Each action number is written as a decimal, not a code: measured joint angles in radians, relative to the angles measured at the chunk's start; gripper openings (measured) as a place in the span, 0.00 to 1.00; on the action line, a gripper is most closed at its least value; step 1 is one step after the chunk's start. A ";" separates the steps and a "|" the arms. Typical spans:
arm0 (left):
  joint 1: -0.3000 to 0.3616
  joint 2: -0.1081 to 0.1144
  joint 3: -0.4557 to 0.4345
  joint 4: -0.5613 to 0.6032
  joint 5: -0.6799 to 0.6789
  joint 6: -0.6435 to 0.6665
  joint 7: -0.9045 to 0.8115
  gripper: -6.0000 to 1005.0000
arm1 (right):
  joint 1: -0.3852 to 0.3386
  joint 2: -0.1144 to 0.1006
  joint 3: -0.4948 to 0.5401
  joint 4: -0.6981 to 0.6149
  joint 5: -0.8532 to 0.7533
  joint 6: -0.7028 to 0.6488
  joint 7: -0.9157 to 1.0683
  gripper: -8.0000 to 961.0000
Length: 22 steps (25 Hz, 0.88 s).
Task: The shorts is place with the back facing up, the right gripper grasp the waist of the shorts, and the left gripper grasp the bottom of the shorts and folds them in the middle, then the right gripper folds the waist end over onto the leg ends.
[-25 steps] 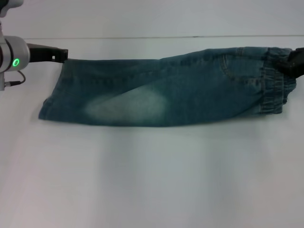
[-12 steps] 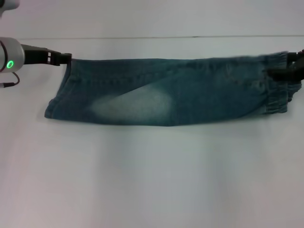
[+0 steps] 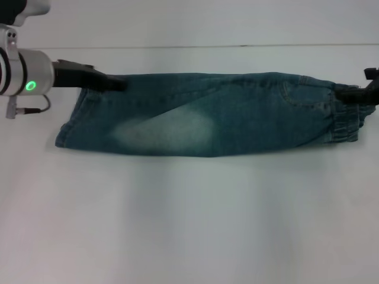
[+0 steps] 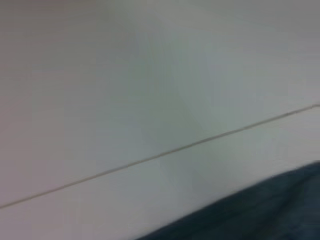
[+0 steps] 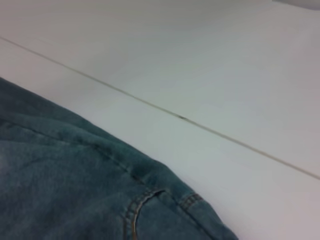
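The shorts [image 3: 207, 112] lie folded lengthwise in a long band across the far half of the desk [image 3: 189, 225], with a pale bleached patch toward the leg ends [image 3: 66, 127] on the left and the waist [image 3: 346, 118] at the right. The left gripper [image 3: 109, 83] is over the far edge of the shorts near the leg ends, while the right gripper [image 3: 355, 92] is at the far corner of the waist. Neither claw is clenched on the denim.

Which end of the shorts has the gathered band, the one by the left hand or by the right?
The end by the right hand: the waist is ruffled there, while the leg ends by the left hand are flat.
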 joint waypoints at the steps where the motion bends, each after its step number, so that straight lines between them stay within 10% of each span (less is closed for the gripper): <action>1: 0.003 0.002 -0.003 0.009 -0.042 0.054 0.034 0.91 | -0.009 0.001 0.001 -0.017 0.001 -0.011 0.003 0.95; 13: 0.013 0.029 -0.008 -0.022 -0.184 0.506 0.279 0.93 | -0.200 0.023 0.006 -0.038 0.207 -0.158 -0.176 0.95; 22: 0.017 0.028 -0.003 -0.021 -0.192 0.552 0.287 0.92 | -0.268 0.023 0.020 0.150 0.393 -0.027 -0.440 0.95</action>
